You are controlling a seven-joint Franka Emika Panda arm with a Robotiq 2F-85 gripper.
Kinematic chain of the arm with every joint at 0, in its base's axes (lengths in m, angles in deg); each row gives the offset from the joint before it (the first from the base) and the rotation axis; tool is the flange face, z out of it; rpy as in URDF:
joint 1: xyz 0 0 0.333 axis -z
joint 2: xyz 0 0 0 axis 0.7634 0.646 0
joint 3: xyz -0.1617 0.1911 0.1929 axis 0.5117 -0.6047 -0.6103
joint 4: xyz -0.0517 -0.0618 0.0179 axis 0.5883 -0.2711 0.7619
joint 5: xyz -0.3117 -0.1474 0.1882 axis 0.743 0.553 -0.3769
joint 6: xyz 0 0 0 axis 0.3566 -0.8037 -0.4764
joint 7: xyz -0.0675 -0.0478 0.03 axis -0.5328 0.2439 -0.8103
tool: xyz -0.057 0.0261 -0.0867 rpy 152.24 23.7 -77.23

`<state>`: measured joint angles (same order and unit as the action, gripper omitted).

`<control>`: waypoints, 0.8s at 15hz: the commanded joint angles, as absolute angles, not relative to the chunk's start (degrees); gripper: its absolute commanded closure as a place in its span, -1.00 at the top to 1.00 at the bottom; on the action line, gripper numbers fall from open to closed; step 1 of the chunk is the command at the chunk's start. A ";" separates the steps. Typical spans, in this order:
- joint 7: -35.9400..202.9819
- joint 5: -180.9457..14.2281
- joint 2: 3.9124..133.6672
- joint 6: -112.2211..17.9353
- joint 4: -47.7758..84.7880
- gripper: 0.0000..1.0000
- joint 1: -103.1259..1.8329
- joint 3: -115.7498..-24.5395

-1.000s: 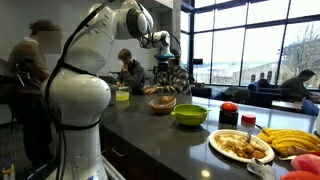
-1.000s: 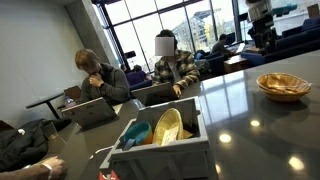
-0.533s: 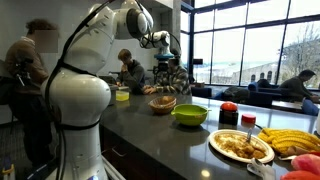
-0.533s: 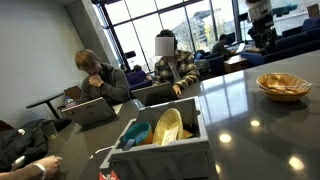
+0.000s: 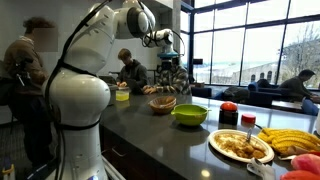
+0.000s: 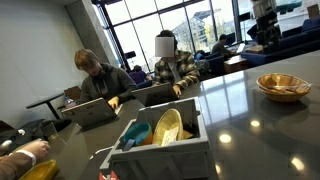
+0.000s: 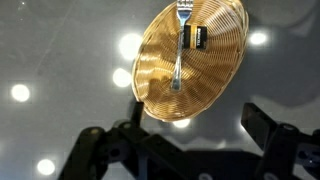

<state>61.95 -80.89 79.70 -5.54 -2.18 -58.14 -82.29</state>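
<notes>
My gripper [image 7: 180, 150] is open and empty, hanging high above a oval woven wicker basket [image 7: 190, 58] on the dark glossy counter. A metal fork [image 7: 178, 45] lies in the basket beside a small dark packet [image 7: 194, 38]. In both exterior views the gripper [image 5: 166, 76] [image 6: 263, 22] is well above the basket [image 5: 162, 103] [image 6: 283, 85], not touching anything.
A green bowl [image 5: 190, 115], a plate of food [image 5: 240, 146], bananas [image 5: 292, 141] and a red-lidded jar [image 5: 229, 113] stand on the counter. A grey crate with dishes [image 6: 165, 137] sits near the camera. People sit at laptops behind the counter [image 6: 170, 68].
The gripper has moved slightly above the basket. A hand has moved in the lower left corner of an exterior view.
</notes>
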 commanded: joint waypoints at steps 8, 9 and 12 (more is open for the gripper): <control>47.70 -85.37 85.60 3.15 -10.12 1.00 -57.93 -85.52; 47.90 -85.39 86.92 4.17 -10.82 1.00 -58.30 -85.67; 49.30 -85.44 90.51 6.23 -13.15 1.00 -59.14 -85.77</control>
